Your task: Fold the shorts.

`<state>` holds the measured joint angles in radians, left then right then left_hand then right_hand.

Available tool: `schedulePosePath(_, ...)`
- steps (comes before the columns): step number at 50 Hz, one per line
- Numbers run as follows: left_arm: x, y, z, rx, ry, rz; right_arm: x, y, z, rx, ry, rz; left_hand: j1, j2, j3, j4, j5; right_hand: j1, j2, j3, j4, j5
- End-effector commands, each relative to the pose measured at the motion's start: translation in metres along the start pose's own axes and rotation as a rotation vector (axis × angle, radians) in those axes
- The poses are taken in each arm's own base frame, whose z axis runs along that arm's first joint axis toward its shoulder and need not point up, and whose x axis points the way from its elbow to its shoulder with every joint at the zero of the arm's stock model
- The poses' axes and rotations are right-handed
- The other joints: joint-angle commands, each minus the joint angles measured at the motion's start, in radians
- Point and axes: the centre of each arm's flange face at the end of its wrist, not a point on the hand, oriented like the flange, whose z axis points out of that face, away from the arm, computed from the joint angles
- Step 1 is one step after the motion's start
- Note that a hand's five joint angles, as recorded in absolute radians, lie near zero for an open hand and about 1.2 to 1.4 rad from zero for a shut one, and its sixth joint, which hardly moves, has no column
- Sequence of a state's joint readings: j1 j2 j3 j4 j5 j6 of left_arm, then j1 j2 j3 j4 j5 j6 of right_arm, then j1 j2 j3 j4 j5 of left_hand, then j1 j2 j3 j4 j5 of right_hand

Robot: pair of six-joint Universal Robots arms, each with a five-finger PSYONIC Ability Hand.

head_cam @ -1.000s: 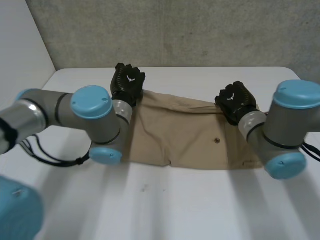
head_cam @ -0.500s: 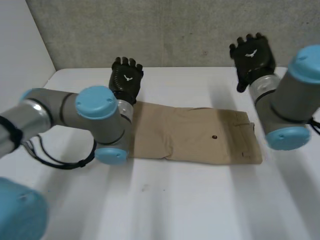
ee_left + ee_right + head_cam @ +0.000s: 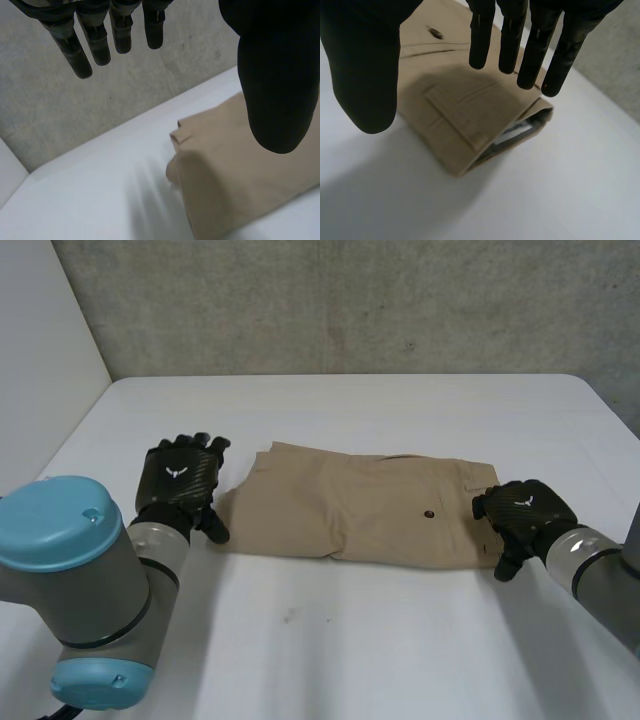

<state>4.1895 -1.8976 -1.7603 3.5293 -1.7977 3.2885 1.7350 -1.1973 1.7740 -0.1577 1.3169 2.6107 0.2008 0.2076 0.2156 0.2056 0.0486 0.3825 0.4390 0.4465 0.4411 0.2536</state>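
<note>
Tan shorts [image 3: 365, 508] lie flat and folded lengthwise across the middle of the white table [image 3: 380, 660], with a dark button [image 3: 429, 513] on top. My left hand [image 3: 180, 483] hovers just off the shorts' left end, fingers straight, holding nothing. In the left wrist view its fingers [image 3: 80, 47] and thumb [image 3: 280, 85] spread above that end of the cloth [image 3: 235, 165]. At the shorts' right end, the waistband, my right hand [image 3: 522, 515] hangs with nothing in it. The right wrist view has its fingers [image 3: 520, 40] straight above the waistband [image 3: 475, 120].
A grey concrete wall [image 3: 350, 300] rises behind the table's far edge. A white panel [image 3: 40, 370] stands at the left. Bare tabletop lies in front of the shorts and on both sides of them.
Both hands let go of the far edge after bringing it over, then drew back toward me and came down at the shorts' two ends. The shorts now lie flat and narrower.
</note>
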Motion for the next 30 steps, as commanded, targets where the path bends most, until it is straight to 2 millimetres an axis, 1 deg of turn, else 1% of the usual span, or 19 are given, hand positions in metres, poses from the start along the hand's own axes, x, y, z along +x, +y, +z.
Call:
schedulePosePath(1, 0.001, 0.007, 0.003, -0.019, 0.0, 0.009, -0.001, 0.015, 0.019, 0.055, 0.031, -0.022, -0.026, -0.033, -0.041, -0.031, -0.049, 0.225, 0.168, 0.161, 0.166, 0.179)
schedulePosePath(3, 0.001, 0.007, 0.003, -0.016, -0.001, 0.008, -0.003, 0.022, 0.025, 0.031, 0.026, -0.017, -0.026, -0.033, -0.041, -0.031, -0.049, 0.248, 0.192, 0.184, 0.19, 0.203)
schedulePosePath(5, 0.001, 0.008, 0.004, -0.016, -0.001, 0.008, -0.002, 0.025, 0.03, 0.027, 0.031, -0.021, -0.026, -0.033, -0.041, -0.031, -0.049, 0.409, 0.353, 0.345, 0.35, 0.363)
schedulePosePath(6, 0.001, 0.009, 0.004, -0.017, -0.002, 0.008, -0.002, 0.025, 0.032, 0.027, 0.031, -0.021, -0.026, -0.033, -0.041, -0.031, -0.049, 0.596, 0.539, 0.532, 0.537, 0.55)
schedulePosePath(7, 0.001, 0.009, 0.004, -0.017, -0.002, 0.008, 0.0, 0.024, 0.033, 0.033, 0.033, -0.022, -0.026, -0.033, -0.041, -0.031, -0.049, 1.01, 0.953, 0.946, 0.951, 0.964)
schedulePosePath(9, 0.001, 0.01, 0.004, -0.02, -0.001, 0.009, 0.004, 0.02, 0.033, 0.042, 0.043, -0.023, -0.026, -0.033, -0.041, -0.031, -0.049, 1.014, 0.957, 0.95, 0.955, 0.968)
schedulePosePath(12, 0.001, 0.011, 0.004, -0.023, -0.001, 0.01, 0.013, 0.021, 0.033, 0.034, 0.065, -0.026, -0.026, -0.033, -0.041, -0.031, -0.049, 1.014, 0.957, 0.95, 0.955, 0.968)
schedulePosePath(16, 0.001, 0.011, 0.003, -0.026, -0.001, 0.011, 0.03, 0.014, 0.025, 0.035, 0.114, -0.077, -0.026, -0.033, -0.041, -0.031, -0.049, 1.014, 0.957, 0.95, 0.955, 0.968)
schedulePosePath(17, 0.001, 0.011, 0.003, -0.026, -0.001, 0.011, 0.039, 0.007, 0.02, 0.04, 0.146, -0.12, -0.026, -0.033, -0.041, -0.031, -0.049, 1.014, 0.957, 0.95, 0.955, 0.968)
schedulePosePath(20, 0.001, 0.012, 0.003, -0.028, -0.002, 0.011, 0.053, 0.001, 0.012, 0.03, 0.189, -0.195, -0.026, -0.033, -0.041, -0.031, -0.049, 1.014, 0.957, 0.95, 0.955, 0.968)
schedulePosePath(21, 0.002, 0.011, 0.003, -0.026, -0.001, 0.011, 0.059, -0.001, 0.01, 0.017, 0.211, -0.253, -0.026, -0.033, -0.041, -0.031, -0.049, 1.014, 0.957, 0.95, 0.955, 0.968)
schedulePosePath(23, 0.002, 0.012, 0.002, -0.028, 0.0, 0.011, 0.064, -0.003, 0.008, 0.001, 0.232, -0.319, -0.026, -0.033, -0.041, -0.031, -0.049, 1.014, 0.957, 0.95, 0.955, 0.968)
schedulePosePath(25, 0.001, 0.012, 0.002, -0.029, 0.0, 0.011, 0.072, -0.01, 0.009, -0.021, 0.284, -0.462, -0.026, -0.033, -0.041, -0.031, -0.049, 1.014, 0.957, 0.95, 0.955, 0.968)
schedulePosePath(26, 0.001, 0.012, 0.001, -0.029, 0.0, 0.011, 0.073, -0.014, 0.01, -0.027, 0.299, -0.537, -0.026, -0.033, -0.041, -0.031, -0.049, 1.014, 0.957, 0.95, 0.955, 0.968)
schedulePosePath(27, 0.001, 0.012, 0.001, -0.029, 0.0, 0.011, 0.069, -0.022, 0.011, -0.014, 0.301, -0.615, -0.026, -0.033, -0.041, -0.031, -0.049, 1.014, 0.957, 0.95, 0.955, 0.968)
schedulePosePath(28, 0.001, 0.012, 0.001, -0.029, 0.0, 0.011, 0.063, -0.028, 0.011, 0.005, 0.293, -0.654, -0.026, -0.033, -0.041, -0.031, -0.049, 1.014, 0.957, 0.95, 0.955, 0.968)
schedulePosePath(29, 0.002, 0.012, 0.001, -0.029, 0.0, 0.012, 0.044, -0.043, 0.012, 0.061, 0.266, -0.732, -0.026, -0.033, -0.041, -0.031, -0.049, 1.014, 0.957, 0.95, 0.955, 0.968)
schedulePosePath(30, 0.001, 0.012, 0.0, -0.031, 0.0, 0.012, 0.033, -0.051, 0.012, 0.098, 0.246, -0.774, -0.026, -0.033, -0.041, -0.031, -0.049, 1.014, 0.957, 0.95, 0.955, 0.968)
